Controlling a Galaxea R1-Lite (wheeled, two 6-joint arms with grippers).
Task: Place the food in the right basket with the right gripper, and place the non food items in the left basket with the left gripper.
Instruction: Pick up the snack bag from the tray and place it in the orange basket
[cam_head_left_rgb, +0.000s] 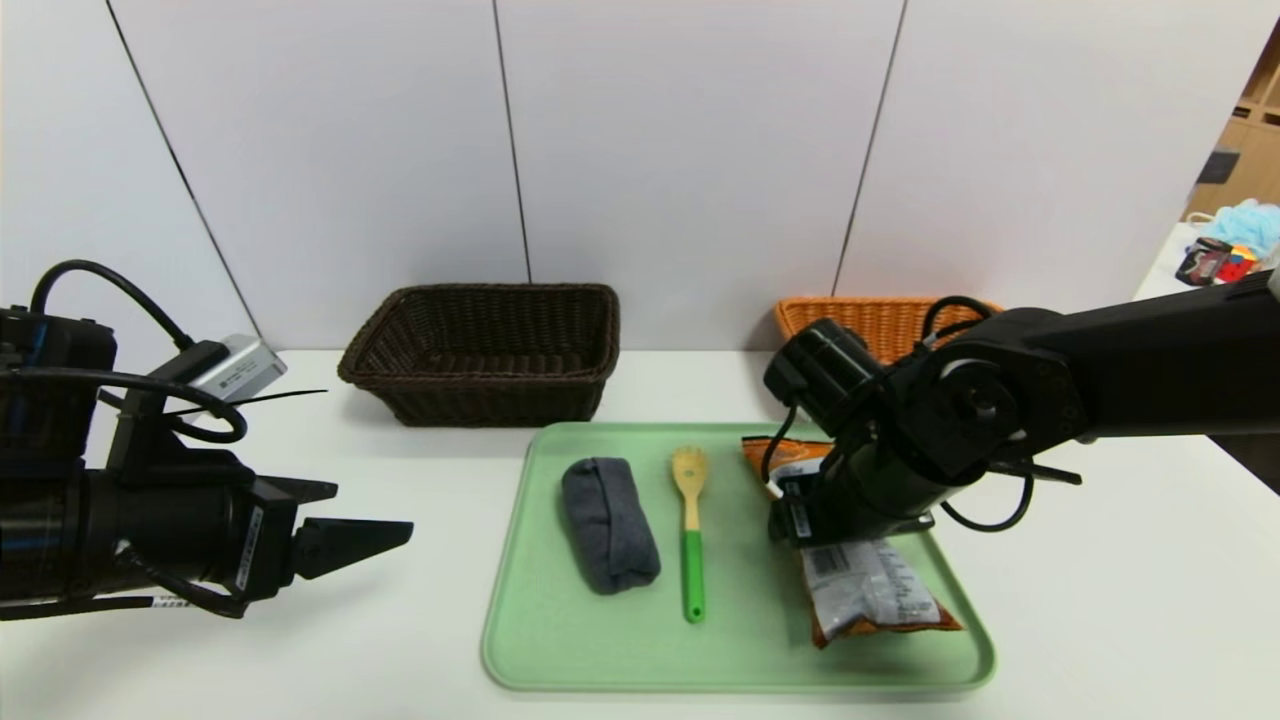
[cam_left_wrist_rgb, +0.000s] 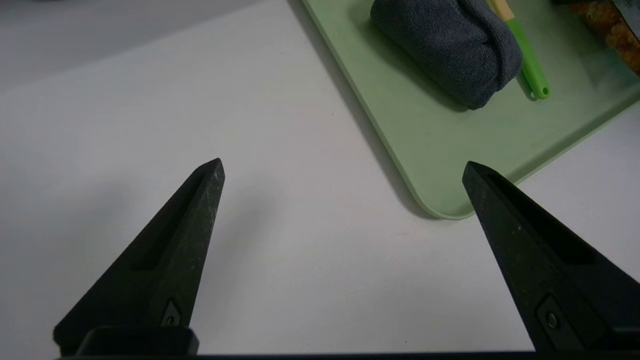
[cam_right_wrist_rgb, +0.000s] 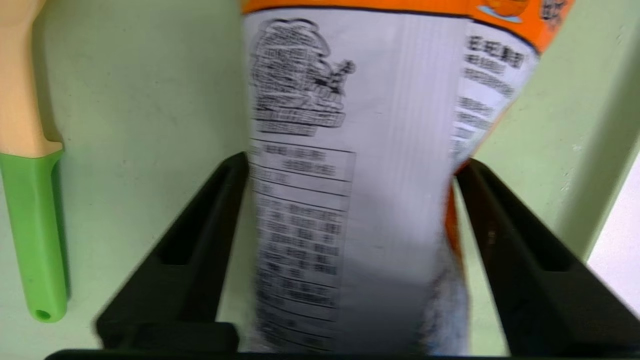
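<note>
The food (cam_head_left_rgb: 870, 590), a long orange snack bag lying white-silver back up, rests on the right side of the green tray (cam_head_left_rgb: 560, 640). My right gripper (cam_head_left_rgb: 800, 520) is down over its middle. In the right wrist view its fingers (cam_right_wrist_rgb: 210, 235) touch both edges of the bag (cam_right_wrist_rgb: 360, 125), which is not yet pinched between the tips of the right gripper (cam_right_wrist_rgb: 352, 165). The dark grey cloth roll (cam_head_left_rgb: 608, 522) and the yellow spoon-fork with green handle (cam_head_left_rgb: 690, 530) lie on the tray too. My left gripper (cam_head_left_rgb: 373, 510) hovers open left of the tray, empty (cam_left_wrist_rgb: 345, 167).
The dark brown left basket (cam_head_left_rgb: 480, 350) stands behind the tray at the wall. The orange-tan right basket (cam_head_left_rgb: 880, 320) is behind my right arm, partly hidden. The tray's near corner (cam_left_wrist_rgb: 450, 210) lies just ahead of the left gripper's fingers. Clutter sits at the far right.
</note>
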